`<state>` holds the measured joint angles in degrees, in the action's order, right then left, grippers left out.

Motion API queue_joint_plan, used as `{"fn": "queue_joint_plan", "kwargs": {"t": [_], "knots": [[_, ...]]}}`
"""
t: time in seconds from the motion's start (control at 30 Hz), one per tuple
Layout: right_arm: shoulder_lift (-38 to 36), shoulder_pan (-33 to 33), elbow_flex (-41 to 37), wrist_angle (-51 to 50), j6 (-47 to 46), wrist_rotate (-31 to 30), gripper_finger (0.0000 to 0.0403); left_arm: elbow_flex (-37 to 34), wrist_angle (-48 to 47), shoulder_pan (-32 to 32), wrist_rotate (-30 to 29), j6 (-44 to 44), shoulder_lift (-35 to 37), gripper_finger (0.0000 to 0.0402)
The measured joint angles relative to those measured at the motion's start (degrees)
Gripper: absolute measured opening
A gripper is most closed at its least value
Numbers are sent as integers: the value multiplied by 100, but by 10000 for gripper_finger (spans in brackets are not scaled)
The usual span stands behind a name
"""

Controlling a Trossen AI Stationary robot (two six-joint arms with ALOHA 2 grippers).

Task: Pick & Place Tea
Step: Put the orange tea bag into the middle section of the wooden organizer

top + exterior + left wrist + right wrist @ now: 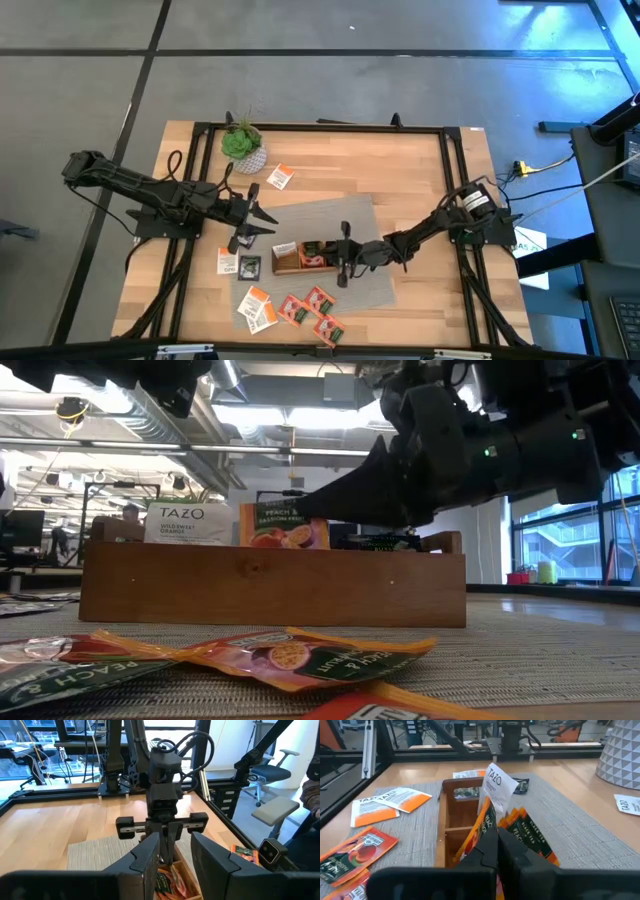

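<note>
The wooden tray [290, 266] lies on a grey mat, seen side-on in the low view [270, 585]. A white TAZO sachet [188, 522] stands in its farther compartment. My right gripper [496, 842] reaches in over the tray's right end [330, 260], shut on an orange peach tea sachet [283, 526]. More orange-edged sachets [526, 836] lean beside it. My left gripper [175, 862] hovers open above the mat's left corner [262, 222], holding nothing. My right gripper pinches the peach sachet between its two fingers at the upper end nearest the gripper [486, 822]. The fingers come from the table's right, almost level and tipped slightly down. The sachet stands upright on edge inside the tray, its lower edge hidden by the tray wall.
Loose sachets lie around the tray: white-and-orange ones [281, 177] [228, 260] [256, 308], a dark one [250, 266], red ones [312, 312] at the mat's near edge. A potted plant [243, 143] stands at the far left. Bare wood spreads over the far right.
</note>
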<state>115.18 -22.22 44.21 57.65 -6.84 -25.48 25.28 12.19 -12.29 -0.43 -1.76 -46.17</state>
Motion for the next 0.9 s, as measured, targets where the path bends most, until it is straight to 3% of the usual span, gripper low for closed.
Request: {"fn": "queue_joint_plan", "kwargs": {"t": [0.33, 0.5, 0.63, 0.9], "knots": [[0, -12, 0, -171, -291, -52, 5, 0, -1, 1, -2, 0, 0, 110], [0, 7, 0, -175, -486, -36, 26, 0, 0, 2, 0, -12, 0, 110], [0, 56, 0, -171, -438, 163, 53, 0, 0, 1, 0, -48, 0, 107], [-211, 263, -2, -280, -459, 883, 144, 0, 0, 0, 0, -122, 0, 111]]}}
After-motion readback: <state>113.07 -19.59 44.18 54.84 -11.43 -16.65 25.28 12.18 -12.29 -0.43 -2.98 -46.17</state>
